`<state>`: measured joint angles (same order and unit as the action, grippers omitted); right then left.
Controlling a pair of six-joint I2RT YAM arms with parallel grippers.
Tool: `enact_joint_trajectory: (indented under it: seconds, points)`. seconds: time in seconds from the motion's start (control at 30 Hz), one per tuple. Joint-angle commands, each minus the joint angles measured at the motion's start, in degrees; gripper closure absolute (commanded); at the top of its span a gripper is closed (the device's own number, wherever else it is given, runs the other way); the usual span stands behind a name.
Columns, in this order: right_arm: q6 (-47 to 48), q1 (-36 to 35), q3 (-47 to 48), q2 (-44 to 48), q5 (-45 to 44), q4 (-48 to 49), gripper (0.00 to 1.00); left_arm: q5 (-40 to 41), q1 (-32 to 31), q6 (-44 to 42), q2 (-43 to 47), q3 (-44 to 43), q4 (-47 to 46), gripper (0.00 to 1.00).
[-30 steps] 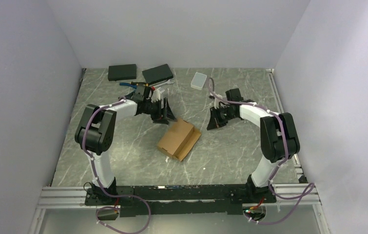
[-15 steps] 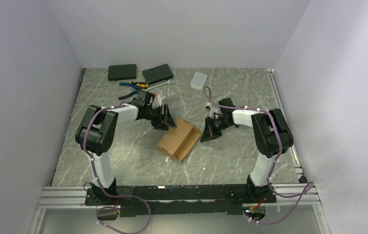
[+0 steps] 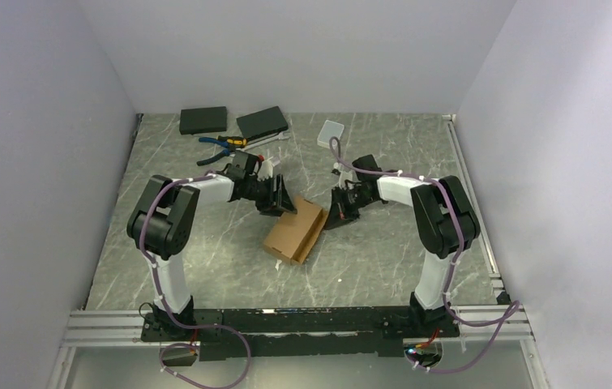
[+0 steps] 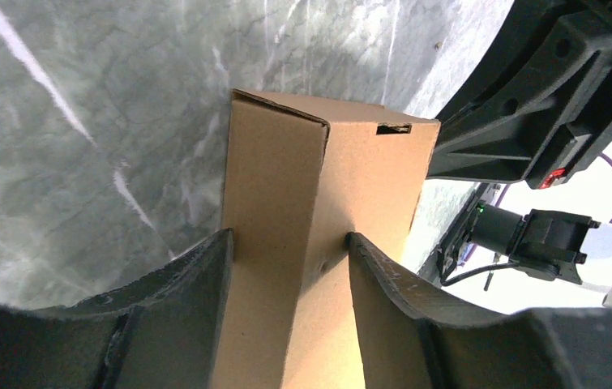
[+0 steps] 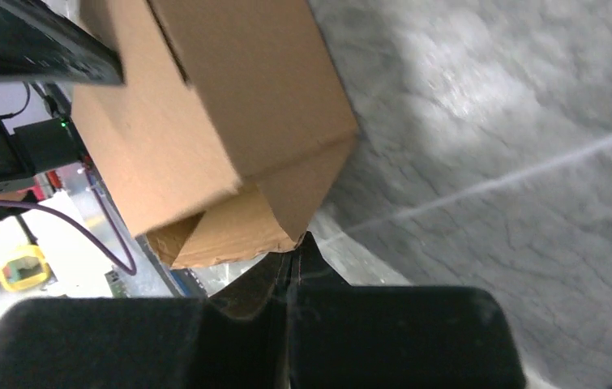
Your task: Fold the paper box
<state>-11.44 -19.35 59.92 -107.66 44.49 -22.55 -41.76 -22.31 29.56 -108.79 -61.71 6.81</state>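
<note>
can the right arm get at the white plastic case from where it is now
Probably yes. The white plastic case lies in the open at the back of the table, just beyond the right gripper, with nothing between them. That gripper is shut, with its tip against the paper box, so it must back off first.

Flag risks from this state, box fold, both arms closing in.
1. The left gripper has its fingers astride a long edge of the paper box. Squeezing off-centre could crease the box instead of folding it along the score.
2. The right gripper looks shut, its tip at the box's corner flap. A push there may slide the box across the table rather than tuck the flap.
3. The two grippers sit close across the box and could collide.
</note>
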Motion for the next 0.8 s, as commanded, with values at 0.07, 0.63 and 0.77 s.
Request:
enact_joint_trajectory:
  seconds: [0.07,0.63,0.77]
  points:
    - [2.4,-2.5,3.9,1.9,-3.8,3.1,1.00,-1.3,-3.6,1.5,-1.8,-2.5,-0.8,0.42]
    - [27.8,-1.1,2.0,17.6,-9.6,-7.1,1.00,5.6,2.4,5.0,7.6,-2.5,-1.1,0.23]
    - [39.7,-1.4,-0.7,23.9,-1.2,-9.9,1.00,7.7,3.8,3.1,14.4,1.4,-1.8,0.21]
